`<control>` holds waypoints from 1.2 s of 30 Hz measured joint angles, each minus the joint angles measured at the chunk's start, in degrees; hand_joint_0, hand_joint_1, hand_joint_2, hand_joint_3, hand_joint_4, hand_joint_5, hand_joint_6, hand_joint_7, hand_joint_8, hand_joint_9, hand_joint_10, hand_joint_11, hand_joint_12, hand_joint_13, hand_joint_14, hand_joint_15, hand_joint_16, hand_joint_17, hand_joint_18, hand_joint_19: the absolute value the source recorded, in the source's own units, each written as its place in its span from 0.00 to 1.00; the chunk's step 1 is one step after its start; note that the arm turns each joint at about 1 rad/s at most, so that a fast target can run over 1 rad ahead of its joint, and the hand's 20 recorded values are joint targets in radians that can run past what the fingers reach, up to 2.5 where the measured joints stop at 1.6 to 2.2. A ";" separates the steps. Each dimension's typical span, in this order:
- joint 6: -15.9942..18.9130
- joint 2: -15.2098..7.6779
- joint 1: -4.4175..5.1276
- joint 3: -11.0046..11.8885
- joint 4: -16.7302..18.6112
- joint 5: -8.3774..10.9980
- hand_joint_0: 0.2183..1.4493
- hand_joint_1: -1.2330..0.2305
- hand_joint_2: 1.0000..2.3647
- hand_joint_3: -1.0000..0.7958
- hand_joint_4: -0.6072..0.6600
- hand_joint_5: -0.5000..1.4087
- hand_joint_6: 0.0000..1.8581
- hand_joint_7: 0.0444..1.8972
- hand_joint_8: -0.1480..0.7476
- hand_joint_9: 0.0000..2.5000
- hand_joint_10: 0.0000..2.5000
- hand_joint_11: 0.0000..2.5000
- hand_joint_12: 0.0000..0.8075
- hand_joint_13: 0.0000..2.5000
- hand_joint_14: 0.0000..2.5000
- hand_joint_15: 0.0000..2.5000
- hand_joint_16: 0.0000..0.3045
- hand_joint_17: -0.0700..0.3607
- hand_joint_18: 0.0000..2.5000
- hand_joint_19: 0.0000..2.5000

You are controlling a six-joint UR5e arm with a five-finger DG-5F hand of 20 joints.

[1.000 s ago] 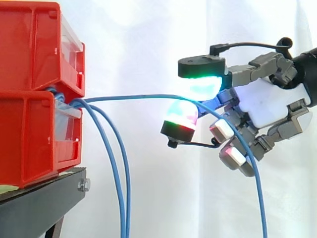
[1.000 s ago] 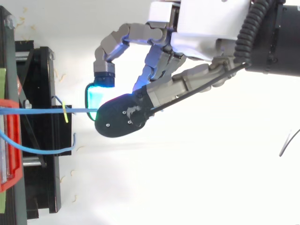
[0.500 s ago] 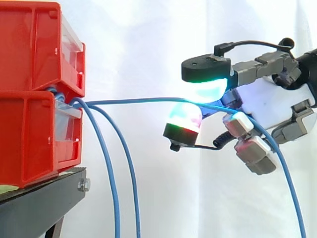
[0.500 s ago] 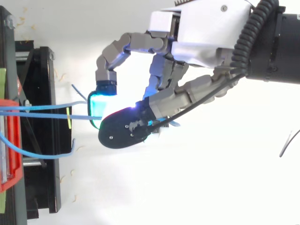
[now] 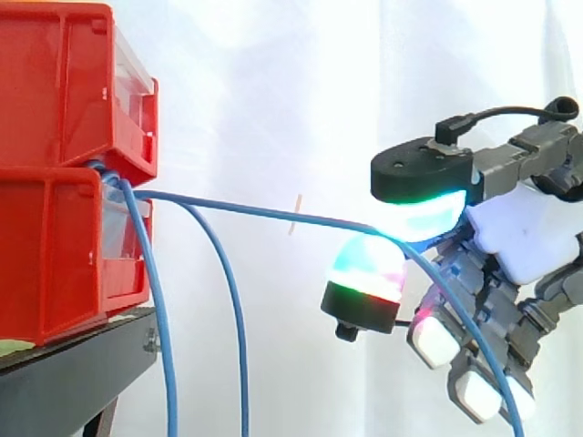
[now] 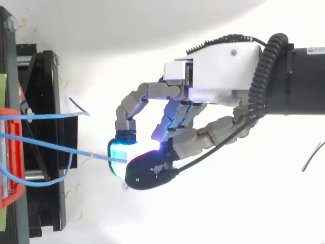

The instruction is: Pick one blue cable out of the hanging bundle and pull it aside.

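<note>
**Hand state.** The hand (image 5: 524, 238) sits to the right of the bins and well apart from them. It pinches one blue cable (image 5: 264, 211) between two glowing pads (image 5: 421, 215), a cyan one above and a green-and-red one below. The other fingers curl under the palm and hold nothing that I can see. In the top view the hand (image 6: 223, 71) has the same pinch on the same cable (image 6: 66, 149).

**Cable position.** The pinched cable leaves the gap between the bins and runs nearly straight across open air to the pinch. Past the pinch, its free length drops down in front of the curled fingers.

**Progress (judgement).**
- Selection is done: one cable is separated from the rest.
- The pull is well under way, since the span looks close to taut and stands clear of the others.
- What is left, at most, is carrying it a little further aside.
- More tension would load the bin end.

**Counts.**
- Blue cables: three. One is pinched and two hang loose beside the bins, the nearer one (image 5: 160, 328) and the outer one (image 5: 235, 319).
- Red bins: two, stacked, upper bin (image 5: 55, 82) on lower bin (image 5: 46, 259).
- Black stand (image 5: 73, 382): one.
- White curtain (image 5: 273, 91) behind.
</note>
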 measured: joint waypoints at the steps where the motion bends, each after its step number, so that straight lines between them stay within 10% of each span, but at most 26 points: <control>1: 0.01 0.00 0.00 -0.04 0.00 -0.27 0.21 0.25 0.36 0.55 0.24 0.27 0.46 0.49 0.42 0.38 0.00 0.00 0.58 0.34 0.00 0.11 0.24 0.54 0.26 0.18; 15: 0.28 -0.02 0.22 -3.96 3.90 -2.15 0.20 0.27 0.35 0.54 0.27 0.27 0.45 0.49 0.42 0.40 0.00 0.00 0.55 0.35 0.01 0.14 0.24 0.55 0.26 0.21; 19: 0.45 0.00 0.27 -5.01 6.63 -3.23 0.26 0.30 0.00 0.52 0.39 0.25 0.45 0.47 0.44 0.39 0.00 0.00 0.56 0.34 0.01 0.15 0.24 0.55 0.24 0.22; 27: 0.53 0.01 0.29 -4.95 8.46 -3.96 0.21 0.38 0.00 0.29 0.41 0.24 0.46 0.48 0.40 0.38 0.00 0.02 0.48 0.30 0.01 0.16 0.20 0.47 0.19 0.25; 36: 0.54 0.02 0.29 -4.59 8.51 -3.99 0.18 0.43 0.00 0.28 0.42 0.25 0.45 0.48 0.42 0.40 0.00 0.02 0.50 0.31 0.01 0.16 0.21 0.50 0.21 0.25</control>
